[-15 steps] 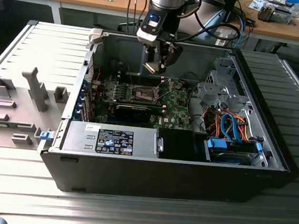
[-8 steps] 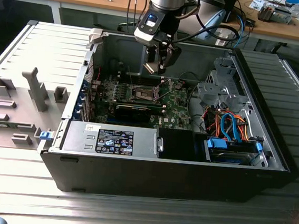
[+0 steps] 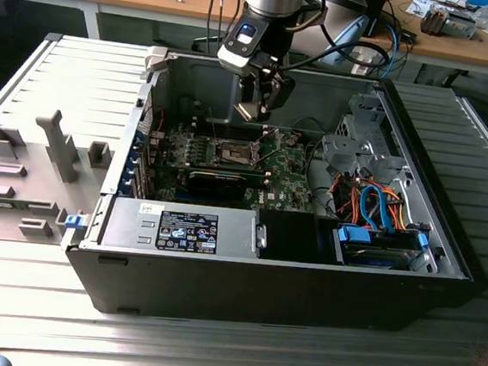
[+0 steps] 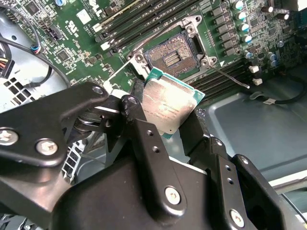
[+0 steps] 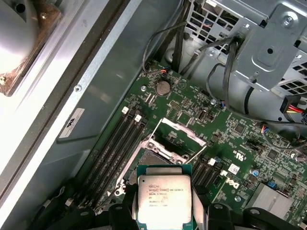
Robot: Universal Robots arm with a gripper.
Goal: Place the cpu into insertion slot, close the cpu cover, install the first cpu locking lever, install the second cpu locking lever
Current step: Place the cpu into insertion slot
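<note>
My gripper (image 3: pixel 255 108) hangs inside the open computer case, shut on the cpu (image 4: pixel 169 103), a flat square chip with a pale silver top and a green rim. Its black fingers (image 4: pixel 144 139) clamp two opposite edges. In the first wrist view the cpu (image 5: pixel 164 199) hovers above the insertion slot (image 5: pixel 149 162), apart from it. The slot (image 4: pixel 172 56) lies bare on the green motherboard. The cpu cover (image 5: pixel 181 138) stands tilted up at the slot's far side. A thin wire locking lever (image 4: pixel 230 76) sticks out beside the slot, unlatched.
Memory slots (image 5: pixel 115 143) run along both sides of the slot. A black card (image 3: pixel 218 180), a power supply (image 3: pixel 184 225), a metal drive cage (image 3: pixel 365 138) and orange and blue cables (image 3: pixel 372 204) crowd the case. A grey fixture plate (image 3: pixel 38 163) lies at the exterior view's left.
</note>
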